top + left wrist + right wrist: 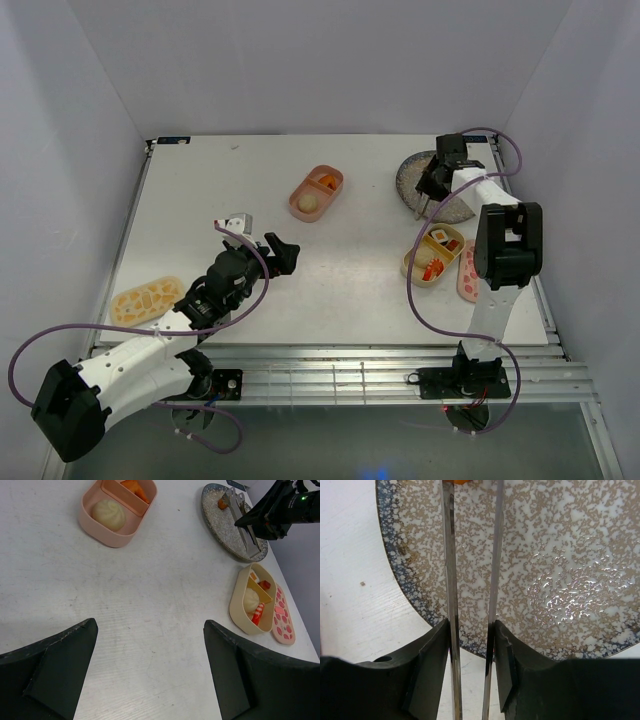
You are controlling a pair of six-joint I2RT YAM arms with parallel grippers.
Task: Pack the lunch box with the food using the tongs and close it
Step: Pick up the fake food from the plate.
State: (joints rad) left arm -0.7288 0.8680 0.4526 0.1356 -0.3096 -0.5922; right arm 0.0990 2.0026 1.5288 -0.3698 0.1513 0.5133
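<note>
Silvery tongs (449, 580) clamped in right end effector (471, 630) over plate (560, 555) rim; left end effector (150, 625) gapes wide.

Wide bare table (150, 580) lies between the pink tray (102, 536) and tan tray (237, 607), which crowds the plate (225, 525)

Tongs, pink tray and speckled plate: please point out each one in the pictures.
tongs (449, 580), right wrist view, on the left metal blade.
pink tray (120, 539), left wrist view, on its near outer wall.
speckled plate (560, 555), right wrist view, on its bare middle.
</note>
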